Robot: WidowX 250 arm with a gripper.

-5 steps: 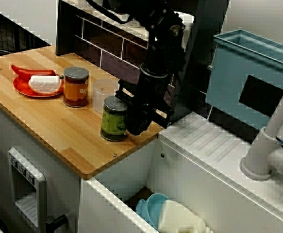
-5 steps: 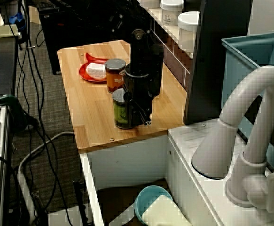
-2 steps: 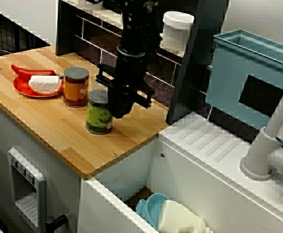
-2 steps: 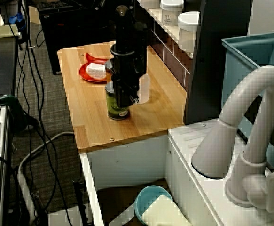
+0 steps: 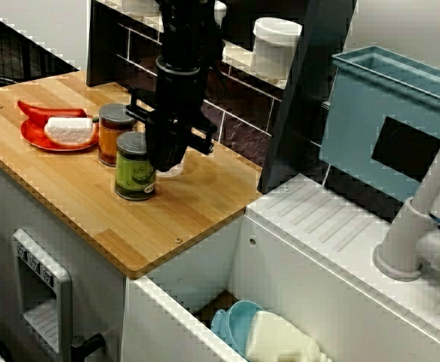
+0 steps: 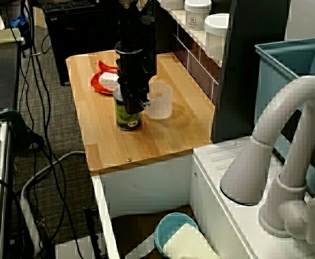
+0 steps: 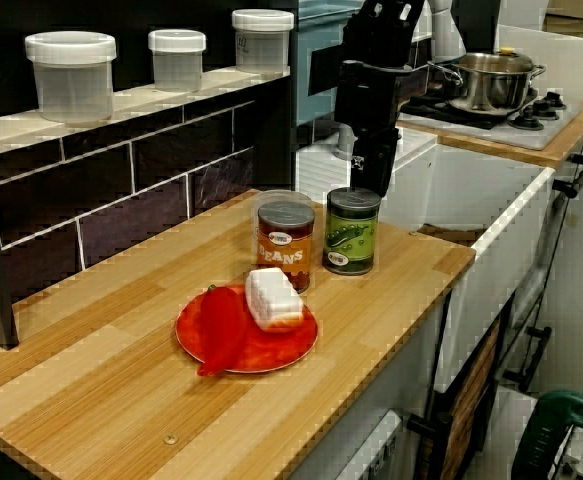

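Observation:
In the view from above, a green-labelled can (image 5: 135,169) stands upright on the wooden counter (image 5: 91,204), right next to an orange beans can (image 5: 115,133). My gripper (image 5: 164,158) points down at the green can's sink-side flank and touches its upper edge. Its fingers look closed together, with nothing between them. The view from the sink end has the gripper (image 6: 132,104) in front of the green can (image 6: 126,116). The view along the counter shows the gripper (image 7: 371,178) just behind the green can's (image 7: 352,234) top. A clear plastic cup (image 6: 159,101) stands close beside the gripper.
A red plate (image 7: 271,352) with a white block and a red pepper lies beyond the beans can (image 7: 285,246). Lidded jars (image 7: 71,75) sit on the tiled shelf. The sink holds a blue bowl (image 5: 233,320). A white faucet (image 6: 287,151) and a blue rack (image 5: 386,121) stand further right.
The gripper has swept left across the counter, away from the sink, and the green can has slid upright with it, ending next to the beans can. The plastic cup is now uncovered.

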